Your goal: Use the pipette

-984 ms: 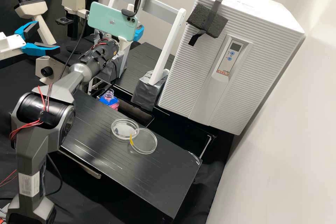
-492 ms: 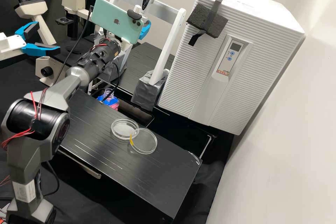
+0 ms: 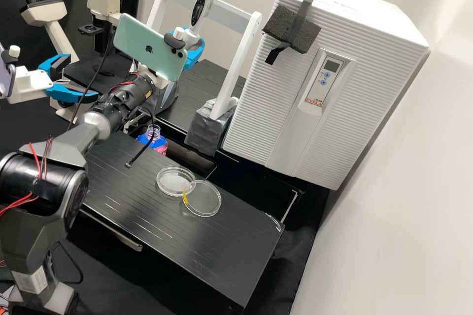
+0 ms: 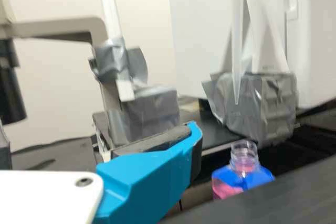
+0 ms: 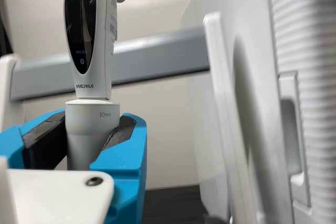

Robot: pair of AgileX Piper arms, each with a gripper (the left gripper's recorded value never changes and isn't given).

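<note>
Right jaws around pipette (image 5: 89, 51); pink-liquid bottle (image 4: 242, 174)

Right gripper (image 5: 84, 140), held about level, has its fingers clamped on the pipette (image 5: 89, 40); left gripper (image 3: 74, 76) sits level, fingers spread apart.

There is one pipette (image 3: 201, 7), one bottle of pink liquid (image 3: 154, 139), one black ribbed table (image 3: 221, 251), and two clear round dishes, the left dish (image 3: 175, 180) and the right dish (image 3: 202, 198). The two arms carry two grippers, the left gripper (image 3: 74, 75) at the far left and the right gripper (image 3: 186, 44) farther right, and one mint-green phone (image 3: 150, 47). At the far side stand one white rack (image 3: 236, 49) on two tape-wrapped feet, one foot (image 4: 139, 106) and a second foot (image 4: 257, 100), one white ribbed machine (image 3: 340, 74) at the right, and one black foam block (image 3: 290, 27).
</note>
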